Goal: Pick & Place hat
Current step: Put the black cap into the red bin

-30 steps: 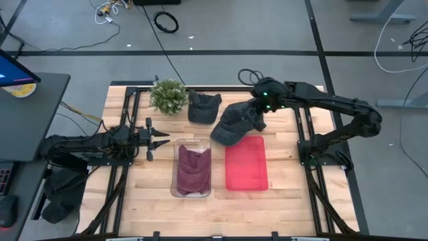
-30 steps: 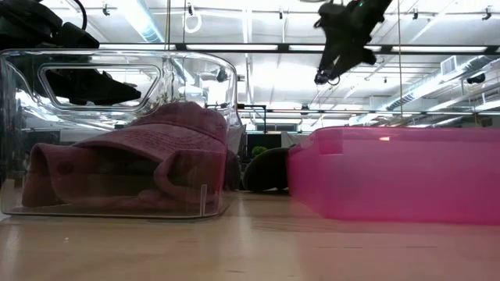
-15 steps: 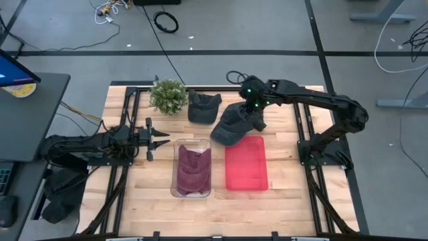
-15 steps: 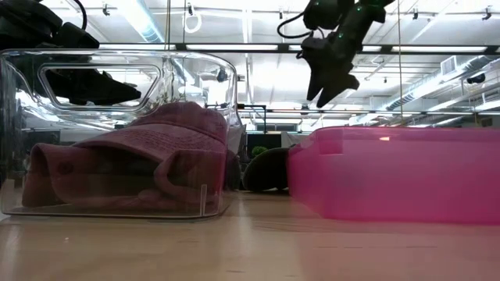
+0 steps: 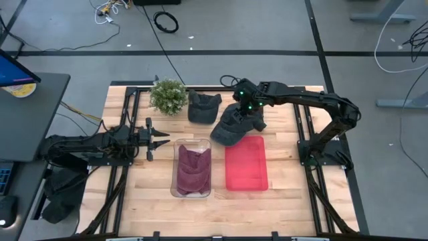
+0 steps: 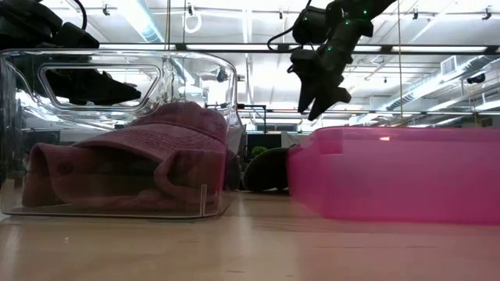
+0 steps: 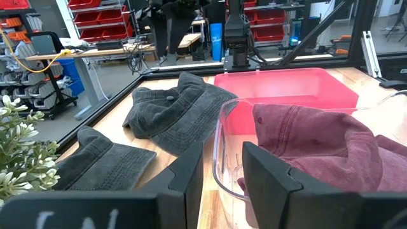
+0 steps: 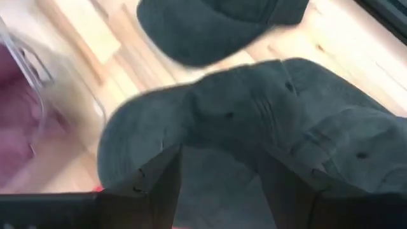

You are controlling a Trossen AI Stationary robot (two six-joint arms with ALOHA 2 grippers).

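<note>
From above, the right arm has swung inward over the last second, and the right gripper (image 5: 245, 109) now hangs over the crown of the dark grey cap (image 5: 231, 125) that lies below it, touching the far edge of the pink tray (image 5: 246, 164). A second grey cap (image 5: 202, 107) rests just to the gripper's side, next to the potted plant (image 5: 168, 96). The left gripper (image 5: 159, 140) has not moved; it waits beside the clear bin (image 5: 176, 167), which already holds a maroon cap (image 5: 193, 169).

At table height, the right gripper (image 6: 316, 100) has dropped lower and shifted sideways compared with a second ago, yet it is still above the rim of the pink tray (image 6: 406, 176), its fingers spread and empty. The maroon cap (image 6: 137, 160) sits inside the clear bin (image 6: 221, 125).

The left wrist camera shows the left gripper (image 7: 222, 166) parted, holding nothing, at the wall of the clear bin (image 7: 222, 137), with the dark grey cap (image 7: 175, 114) farther ahead and the second grey cap (image 7: 105, 162) nearer.

The right wrist camera shows the right gripper (image 8: 219, 172) spread wide, with the dark grey cap (image 8: 254, 121) directly beneath and unheld.

The shift reads as an approach: the descent and grasp are not yet done, and the pink tray likely awaits this cap.
</note>
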